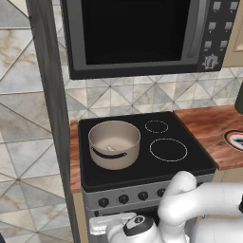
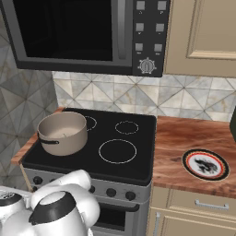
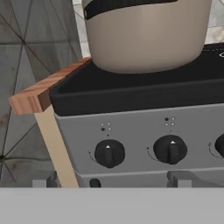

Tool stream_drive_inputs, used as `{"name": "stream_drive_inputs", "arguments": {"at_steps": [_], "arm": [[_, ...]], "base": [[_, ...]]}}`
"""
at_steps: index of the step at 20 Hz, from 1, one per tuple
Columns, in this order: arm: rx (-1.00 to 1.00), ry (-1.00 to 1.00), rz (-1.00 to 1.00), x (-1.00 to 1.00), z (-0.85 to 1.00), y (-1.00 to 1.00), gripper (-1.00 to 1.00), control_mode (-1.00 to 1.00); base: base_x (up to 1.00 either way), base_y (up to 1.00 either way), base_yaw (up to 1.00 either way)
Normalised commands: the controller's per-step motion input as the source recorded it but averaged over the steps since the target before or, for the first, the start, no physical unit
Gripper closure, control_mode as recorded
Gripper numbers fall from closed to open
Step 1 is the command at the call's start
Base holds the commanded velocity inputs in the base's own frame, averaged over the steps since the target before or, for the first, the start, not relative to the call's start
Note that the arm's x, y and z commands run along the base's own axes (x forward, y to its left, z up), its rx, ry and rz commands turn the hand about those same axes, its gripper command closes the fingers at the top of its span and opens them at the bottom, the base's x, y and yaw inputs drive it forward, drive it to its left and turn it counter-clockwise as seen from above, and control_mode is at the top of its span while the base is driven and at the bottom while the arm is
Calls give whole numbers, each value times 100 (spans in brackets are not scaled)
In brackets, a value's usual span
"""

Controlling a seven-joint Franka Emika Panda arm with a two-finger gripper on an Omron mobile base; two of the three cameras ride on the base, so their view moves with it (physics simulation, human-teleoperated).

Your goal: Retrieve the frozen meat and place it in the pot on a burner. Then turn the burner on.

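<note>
With the frozen meat in the pot, align the open jaws squarely around the leftmost knob, then twist.

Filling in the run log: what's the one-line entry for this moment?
meat: in pot | pot: on stove's left-front zone | gripper: open, low, facing left knobs | burner: not yet turned on

Matt beige pot; glossy black glass stove top; wood counter.

The pot is cut off at the hand view's top edge, its inside hidden.
</note>
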Motion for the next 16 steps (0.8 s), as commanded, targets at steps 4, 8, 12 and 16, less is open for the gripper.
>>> {"name": "stream_drive_inputs", "arguments": {"at_steps": [4, 8, 12, 16], "arm": [[0, -3, 0, 2, -14, 1, -100, -100], [0, 3, 0, 0, -21, 0, -100, -100], [0, 5, 0, 0, -21, 0, -100, -100], [0, 0, 0, 5, -11, 0, -100, -100]], "base": [[0, 0, 0], [0, 0, 0], [0, 0, 0], [0, 0, 0]]}}
